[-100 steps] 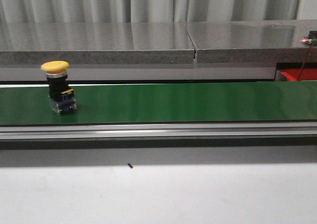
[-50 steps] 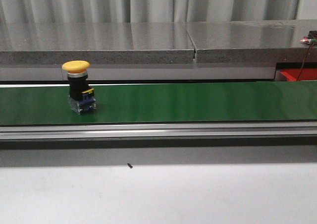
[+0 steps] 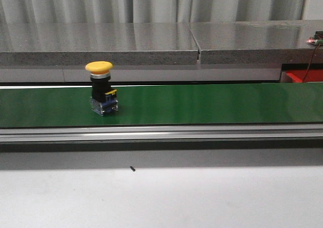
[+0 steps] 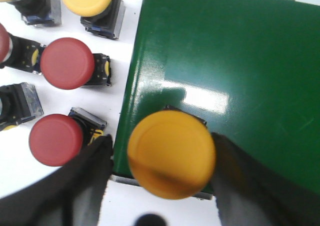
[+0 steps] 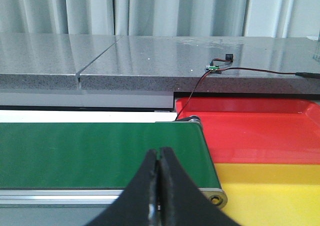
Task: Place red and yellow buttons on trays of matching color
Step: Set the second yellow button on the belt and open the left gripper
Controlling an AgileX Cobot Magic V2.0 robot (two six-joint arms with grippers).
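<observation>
The left gripper (image 4: pixel 165 161) straddles a yellow mushroom-head push button (image 4: pixel 171 153), fingers apart. The right gripper (image 5: pixel 159 181) hangs closed over the green conveyor belt (image 5: pixel 95 153), red plastic tray (image 5: pixel 260 131) at its two o'clock.

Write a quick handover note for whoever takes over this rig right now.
Left gripper: open, fingers either side of a yellow button at the green belt's end; contact unclear.
Right gripper: shut, empty, above the belt's other end by the red tray and yellow tray.
A second yellow button stands upright on the belt.
Spare red and yellow buttons sit beside the belt.
Done: no buttons visible in either tray. Left: all sorting.
</observation>
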